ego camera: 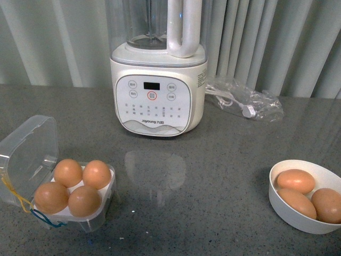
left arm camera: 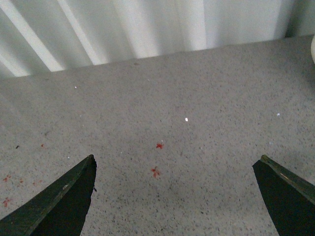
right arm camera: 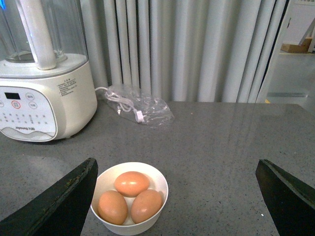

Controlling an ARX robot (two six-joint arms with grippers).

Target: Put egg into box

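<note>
The clear plastic box (ego camera: pixel 33 140) stands at the front left of the table with its lid swung open. Several brown eggs (ego camera: pixel 68 172) fill its holes. Three more brown eggs (ego camera: pixel 296 181) lie in a white bowl (ego camera: pixel 298 220) at the front right. Neither arm shows in the front view. My right gripper (right arm camera: pixel 176 161) is open over the grey table, and the bowl (right arm camera: pixel 160 183) with its eggs (right arm camera: pixel 132 183) sits close to one finger. My left gripper (left arm camera: pixel 176 158) is open above bare grey tabletop with nothing between its fingers. The box is out of both wrist views.
A white blender (ego camera: pixel 157 90) stands at the back centre, also seen in the right wrist view (right arm camera: pixel 44 98). A clear plastic bag with a white cable (ego camera: pixel 242 98) lies to its right. Pleated curtains close off the back. Small red marks (left arm camera: pixel 158 145) dot the table.
</note>
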